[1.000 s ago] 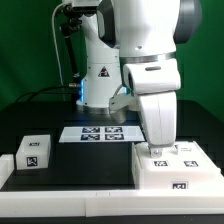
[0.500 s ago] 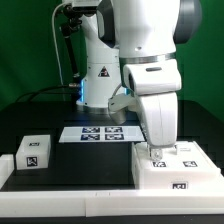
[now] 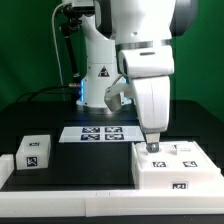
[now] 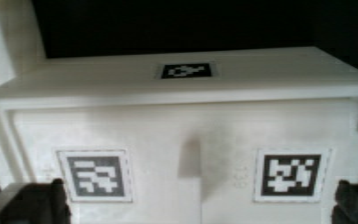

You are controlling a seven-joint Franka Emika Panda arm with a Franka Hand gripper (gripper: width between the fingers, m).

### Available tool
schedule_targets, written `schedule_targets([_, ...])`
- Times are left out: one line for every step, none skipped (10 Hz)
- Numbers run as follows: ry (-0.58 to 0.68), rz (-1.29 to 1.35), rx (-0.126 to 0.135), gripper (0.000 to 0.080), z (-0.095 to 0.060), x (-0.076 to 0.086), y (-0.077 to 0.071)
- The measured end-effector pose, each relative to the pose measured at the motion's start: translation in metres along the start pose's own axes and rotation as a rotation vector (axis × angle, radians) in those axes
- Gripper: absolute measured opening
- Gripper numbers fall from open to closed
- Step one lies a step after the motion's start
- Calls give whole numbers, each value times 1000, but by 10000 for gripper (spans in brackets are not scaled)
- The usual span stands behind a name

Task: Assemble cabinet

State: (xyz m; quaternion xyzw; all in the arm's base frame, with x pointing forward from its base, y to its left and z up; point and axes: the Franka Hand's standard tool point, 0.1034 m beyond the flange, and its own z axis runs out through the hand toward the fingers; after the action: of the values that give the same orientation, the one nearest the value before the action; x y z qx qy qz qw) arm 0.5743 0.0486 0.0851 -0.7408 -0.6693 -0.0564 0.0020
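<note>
The white cabinet (image 3: 180, 170) stands at the front on the exterior view's right, with black-and-white tags on its top and front. My gripper (image 3: 152, 147) hangs straight down at the cabinet's top, near its left end in the exterior view. In the wrist view the cabinet (image 4: 176, 100) fills the picture, with two tags on the near face and one farther off. My gripper (image 4: 194, 205) is open. Its dark fingers (image 4: 30, 205) stand wide apart at either side of the cabinet's face. I cannot tell whether they touch it.
A small white tagged block (image 3: 33, 152) sits at the front on the exterior view's left, by a low white ledge (image 3: 6, 166). The marker board (image 3: 100, 133) lies flat in the middle, behind the cabinet. The robot's base (image 3: 98, 70) stands at the back.
The arm and gripper have risen a little from the cabinet's top and shifted slightly toward the exterior view's left. The cabinet and the small block have not moved.
</note>
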Motion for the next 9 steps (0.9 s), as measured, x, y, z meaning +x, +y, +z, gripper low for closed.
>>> schedule_targets([-1, 63, -26, 786, -8, 1, -4])
schedule_targets([-2, 141, -37, 786, -13, 3, -12])
schedule_targets([4, 197, -63, 797, -19, 6, -19])
schedule_targets([15, 212, -89, 797, -19, 8, -28])
schedule_targets([15, 213, -82, 797, -14, 6, -39])
schedule_targets([14, 222, -79, 797, -14, 6, -37])
schedule_targets([14, 234, -80, 797, -14, 6, -37])
schedule_targets([14, 233, -78, 797, -14, 6, -38])
schedule_targets([20, 293, -77, 797, -14, 6, -38])
